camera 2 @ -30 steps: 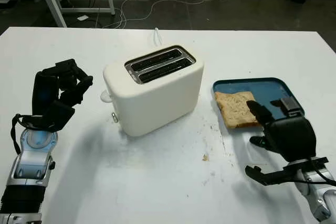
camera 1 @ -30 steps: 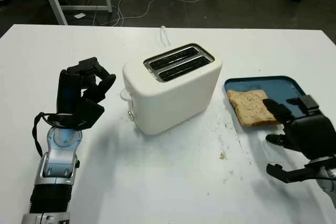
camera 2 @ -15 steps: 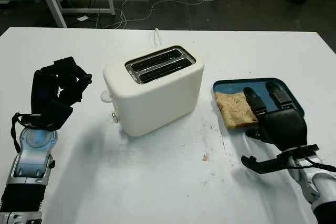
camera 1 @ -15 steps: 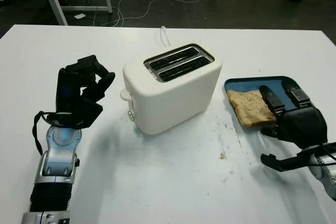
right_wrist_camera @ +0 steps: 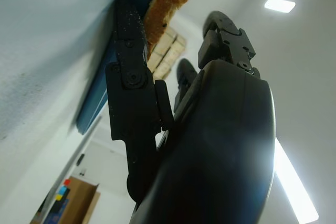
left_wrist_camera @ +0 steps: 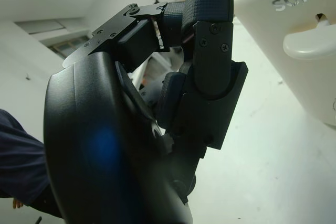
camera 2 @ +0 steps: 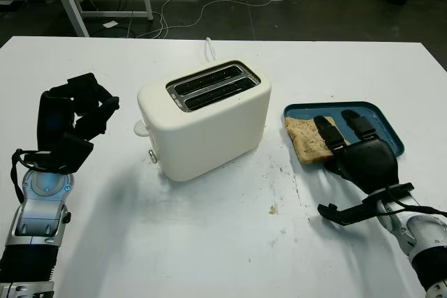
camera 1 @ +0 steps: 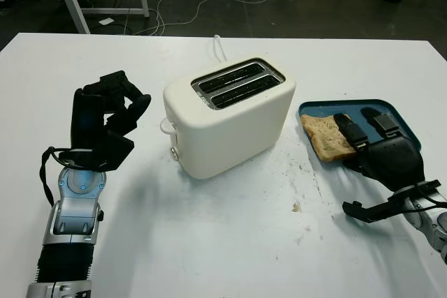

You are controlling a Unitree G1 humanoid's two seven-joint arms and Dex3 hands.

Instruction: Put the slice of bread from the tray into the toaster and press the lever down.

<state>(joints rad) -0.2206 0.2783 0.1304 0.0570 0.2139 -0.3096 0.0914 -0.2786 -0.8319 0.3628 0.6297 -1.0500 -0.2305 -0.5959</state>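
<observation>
the task is at its very start, judging from how things lie. the slice of bread [camera 1: 327, 136] lies flat in the blue tray [camera 1: 401, 125], at the tray's end nearest the white toaster [camera 1: 229, 115], so nothing has gone into the toaster yet. both slots on top of the toaster look empty, and its lever [left_wrist_camera: 310, 44] sits high on the end wall facing the left hand, not pressed.

the right hand [camera 1: 380, 157] is at the tray, on the side of the bread away from the toaster. two of its fingers [camera 1: 349, 130] reach over the tray, one lying across the bread's far edge, the other over bare tray beyond it. in the right wrist view the thumb lies low along the tray's rim with the bread's crust just past its tip, and the upper fingers stand above the slice. the hand is not clamped on the bread; i read it as open and set around the slice, ready to pinch it.

the left hand [camera 1: 105, 122] is raised above the table [camera 1: 209, 242] on the lever side of the toaster, near it but not touching, its fingers curled in and holding nothing.

what is left, as i judge it: close on the slice, lift it off the tray, carry it over the toaster, drop it upright into a slot, then push the lever down, for which the left hand looks well placed.
</observation>
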